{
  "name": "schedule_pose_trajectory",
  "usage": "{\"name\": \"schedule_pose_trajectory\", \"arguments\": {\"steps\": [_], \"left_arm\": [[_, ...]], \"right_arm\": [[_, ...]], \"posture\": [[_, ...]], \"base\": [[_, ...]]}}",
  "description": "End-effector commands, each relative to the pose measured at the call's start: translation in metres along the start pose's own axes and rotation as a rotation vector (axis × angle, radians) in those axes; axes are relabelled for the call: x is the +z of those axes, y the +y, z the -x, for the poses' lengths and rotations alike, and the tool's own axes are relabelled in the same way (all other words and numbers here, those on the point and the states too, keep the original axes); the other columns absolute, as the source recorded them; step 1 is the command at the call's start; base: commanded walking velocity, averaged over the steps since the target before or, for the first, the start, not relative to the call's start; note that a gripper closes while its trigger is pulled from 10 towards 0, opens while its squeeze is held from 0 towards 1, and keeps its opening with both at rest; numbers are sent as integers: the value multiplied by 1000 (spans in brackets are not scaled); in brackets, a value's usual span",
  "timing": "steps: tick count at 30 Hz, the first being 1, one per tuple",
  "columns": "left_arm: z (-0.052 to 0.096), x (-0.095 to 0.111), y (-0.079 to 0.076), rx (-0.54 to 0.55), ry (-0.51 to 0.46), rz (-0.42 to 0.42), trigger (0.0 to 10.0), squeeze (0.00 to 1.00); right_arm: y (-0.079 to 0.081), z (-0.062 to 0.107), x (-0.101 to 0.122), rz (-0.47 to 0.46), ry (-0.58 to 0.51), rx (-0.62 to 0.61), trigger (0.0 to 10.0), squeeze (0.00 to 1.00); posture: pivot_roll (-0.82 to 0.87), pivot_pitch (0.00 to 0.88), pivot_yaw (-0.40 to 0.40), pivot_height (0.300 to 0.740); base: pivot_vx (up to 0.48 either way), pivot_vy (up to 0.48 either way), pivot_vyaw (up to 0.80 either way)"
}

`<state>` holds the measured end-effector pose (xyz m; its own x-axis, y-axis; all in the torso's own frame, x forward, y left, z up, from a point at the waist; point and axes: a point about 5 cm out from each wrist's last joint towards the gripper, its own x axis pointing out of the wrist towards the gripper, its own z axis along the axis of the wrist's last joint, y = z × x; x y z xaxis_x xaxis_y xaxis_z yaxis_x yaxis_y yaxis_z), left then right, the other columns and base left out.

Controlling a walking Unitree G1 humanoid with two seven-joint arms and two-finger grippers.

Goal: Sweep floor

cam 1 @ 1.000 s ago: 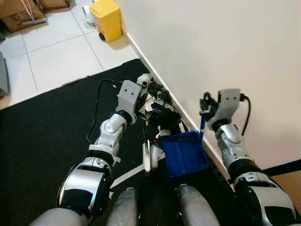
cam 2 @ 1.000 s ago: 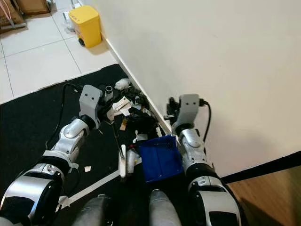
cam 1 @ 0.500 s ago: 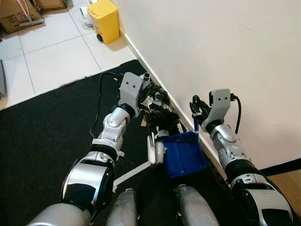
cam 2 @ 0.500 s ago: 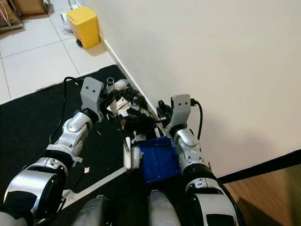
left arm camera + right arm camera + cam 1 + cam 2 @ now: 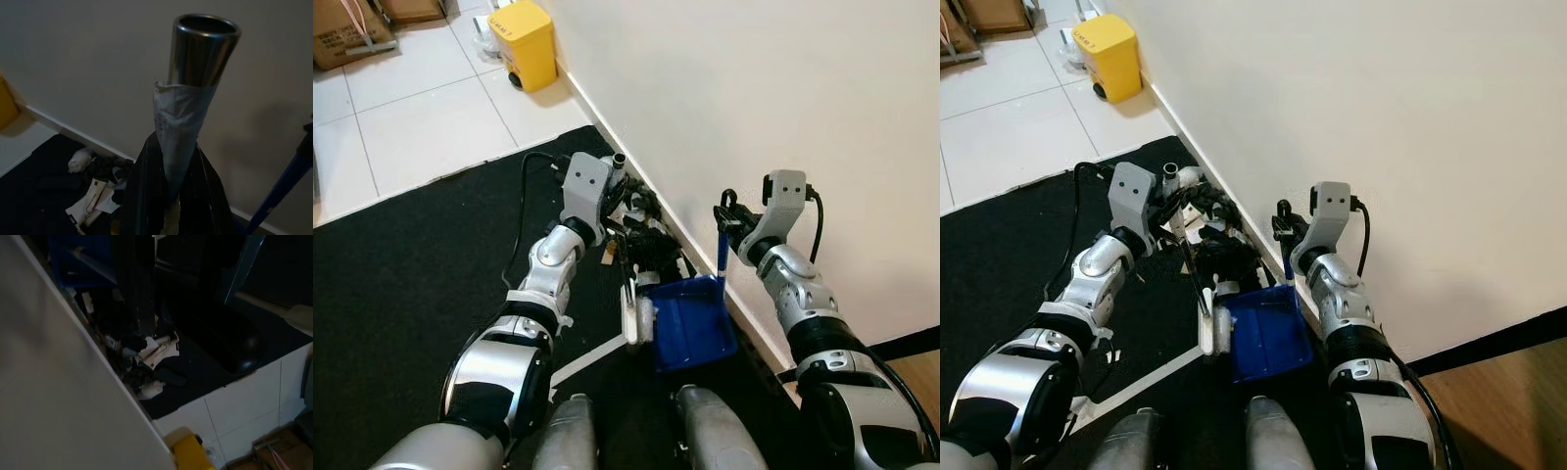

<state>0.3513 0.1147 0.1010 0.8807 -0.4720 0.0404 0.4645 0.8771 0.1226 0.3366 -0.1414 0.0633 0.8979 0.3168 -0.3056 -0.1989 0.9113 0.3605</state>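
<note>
Two tools are in use against the wall [image 5: 754, 88]. The left gripper [image 5: 615, 211] has its jaws pinched on the broom [image 5: 628, 294], whose metal-tipped, tape-wrapped handle [image 5: 188, 112] stands up out of the grip while its pale head rests on the black mat [image 5: 401, 294] just beside the open edge of the dustpan [image 5: 693, 321]. The right gripper [image 5: 726, 217] has its jaws pressed on the thin blue upright handle of that dustpan, which sits on the mat along the baseboard. The dustpan is a bright blue, shallow tray. Beyond it, along the wall, lies a litter pile [image 5: 644, 225] of crumpled paper scraps and dark bits. A yellow bin [image 5: 528, 41] stands on the white tiled floor [image 5: 421, 117] farther along the wall. Compared with half a second ago, the left arm has lifted slightly and the right arm has barely moved; the broom head remains next to the pan.
</note>
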Motion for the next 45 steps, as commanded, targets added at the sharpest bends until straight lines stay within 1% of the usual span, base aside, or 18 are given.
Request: {"name": "schedule_pose_trajectory", "arguments": {"steps": [1,3,4,5,9,11,21,22,30,31,34,36,38,40,41,42,44,45], "left_arm": [[-5,5,-8,-12,-43,23,10000,0],[-5,6,-8,-13,-46,24,10000,0],[-6,7,-9,-15,-50,24,10000,0],[-8,9,-9,-17,-56,26,10000,0],[-8,10,-9,-19,-60,27,10000,0],[-9,11,-10,-21,-63,27,10000,0],[-10,13,-10,-21,-76,30,10000,0],[-10,13,-11,-22,-77,31,10000,0],[-11,14,-12,-17,-84,30,10000,0],[-13,19,-11,10,-109,16,10000,0],[-15,24,-9,44,-137,9,10000,0],[-18,30,-10,65,-162,18,10000,0],[-20,32,-13,68,-178,32,10000,0],[-20,31,-17,54,-184,44,10000,0],[-20,31,-17,54,-184,44,10000,0],[-18,29,-19,45,-181,48,10000,0],[-14,24,-18,39,-173,43,10000,0],[-14,24,-18,39,-173,43,10000,0]], "right_arm": [[31,6,-69,-301,284,151,10000,0],[30,6,-69,-297,292,155,10000,0],[30,7,-68,-312,296,156,10000,0],[30,7,-64,-360,287,165,10000,0],[30,8,-59,-387,284,179,10000,0],[33,9,-53,-437,281,218,10000,0],[43,13,-41,-488,283,291,10000,0],[48,14,-36,-504,294,309,10000,0],[55,19,-35,-512,351,314,10000,0],[56,21,-39,-496,379,305,10000,0],[54,23,-45,-483,401,280,10000,0],[46,23,-53,-427,413,209,10000,0],[34,21,-58,-373,378,119,10000,0],[26,19,-58,-369,343,64,10000,0],[26,19,-58,-369,343,64,10000,0],[16,19,-56,-312,319,-7,10000,0],[1,19,-51,-191,294,-84,10000,0],[1,19,-51,-191,294,-84,10000,0]], "posture": [[-33,115,-21,740],[-33,114,-21,740],[-33,113,-20,740],[-34,113,-18,740],[-34,112,-17,740],[-33,110,-15,740],[-31,109,-16,740],[-32,109,-14,740],[-32,108,-13,740],[-35,108,-13,740],[-34,108,-12,740],[-31,109,-11,740],[-30,109,-8,740],[-29,111,-6,740],[-29,111,-6,740],[-26,111,-5,740],[-23,111,-4,740],[-23,111,-4,740]], "base": [[0,0,0],[0,0,0],[0,0,0],[0,0,0],[0,0,0],[0,0,0],[0,0,0],[0,0,0],[0,0,0],[0,0,0],[0,0,0],[0,0,0],[0,0,0],[0,0,0],[0,0,0],[0,0,0],[0,0,0],[0,0,0]]}}
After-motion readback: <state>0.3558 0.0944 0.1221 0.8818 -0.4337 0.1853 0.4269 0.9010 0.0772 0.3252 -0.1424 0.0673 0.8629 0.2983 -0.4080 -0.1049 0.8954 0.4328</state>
